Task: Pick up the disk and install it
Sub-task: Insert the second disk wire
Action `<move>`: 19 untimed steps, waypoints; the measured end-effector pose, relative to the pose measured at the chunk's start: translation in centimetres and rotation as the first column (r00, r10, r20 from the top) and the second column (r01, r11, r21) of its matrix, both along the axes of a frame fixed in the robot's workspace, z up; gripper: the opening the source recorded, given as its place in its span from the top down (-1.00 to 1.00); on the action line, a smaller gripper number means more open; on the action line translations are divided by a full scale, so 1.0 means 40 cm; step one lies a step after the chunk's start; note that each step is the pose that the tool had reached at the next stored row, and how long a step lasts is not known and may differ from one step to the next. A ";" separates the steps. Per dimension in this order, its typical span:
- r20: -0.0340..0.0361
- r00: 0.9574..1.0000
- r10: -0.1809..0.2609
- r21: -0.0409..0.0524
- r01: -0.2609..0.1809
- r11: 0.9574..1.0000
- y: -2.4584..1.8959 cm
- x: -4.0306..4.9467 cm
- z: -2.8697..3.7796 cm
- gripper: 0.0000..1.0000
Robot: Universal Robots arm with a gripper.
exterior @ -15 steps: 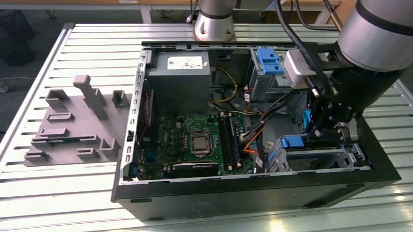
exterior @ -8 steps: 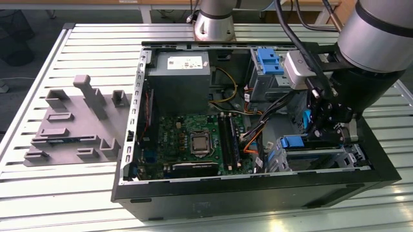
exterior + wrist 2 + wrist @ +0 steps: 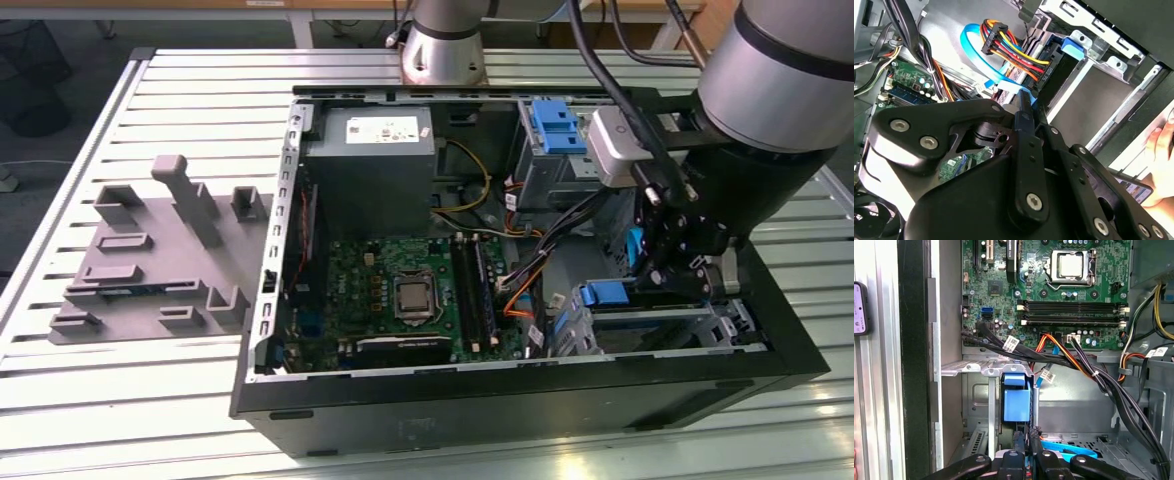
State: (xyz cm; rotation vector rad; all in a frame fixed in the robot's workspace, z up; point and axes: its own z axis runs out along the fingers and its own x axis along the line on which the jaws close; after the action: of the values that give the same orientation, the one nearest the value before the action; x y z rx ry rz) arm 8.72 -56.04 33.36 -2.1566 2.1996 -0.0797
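Observation:
The disk stands in the drive cage at the case's front corner, on the exterior view's right. Its blue bracket end (image 3: 603, 295) (image 3: 1017, 397) (image 3: 1074, 45) shows, while the silver body is hidden inside the cage. My gripper (image 3: 667, 275) reaches down into the case just beside that cage. In both wrist views the two black fingers are nearly closed, with something thin held between them, most likely the blue flat cable. The gripper (image 3: 1027, 437) is a short way from the blue bracket end, not touching it. In the second wrist view the gripper (image 3: 1025, 102) lies over a blue flat cable (image 3: 979, 55).
The open computer case (image 3: 534, 400) lies on a slatted table. Cable bundles (image 3: 1094, 375) cross between the motherboard (image 3: 400, 290) and the cage. A second blue bracket (image 3: 554, 125) sits in the far bay. The grey fixture block (image 3: 147, 255) lies on the exterior view's left. A person's hand (image 3: 1159, 150) is outside the case wall.

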 end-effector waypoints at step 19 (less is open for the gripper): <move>0.000 1.000 -0.001 0.000 0.001 1.000 -0.002 0.002 -0.007 0.68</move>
State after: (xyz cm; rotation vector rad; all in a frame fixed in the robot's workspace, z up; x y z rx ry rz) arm 8.81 -56.11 33.09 -2.1549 2.2011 -0.0794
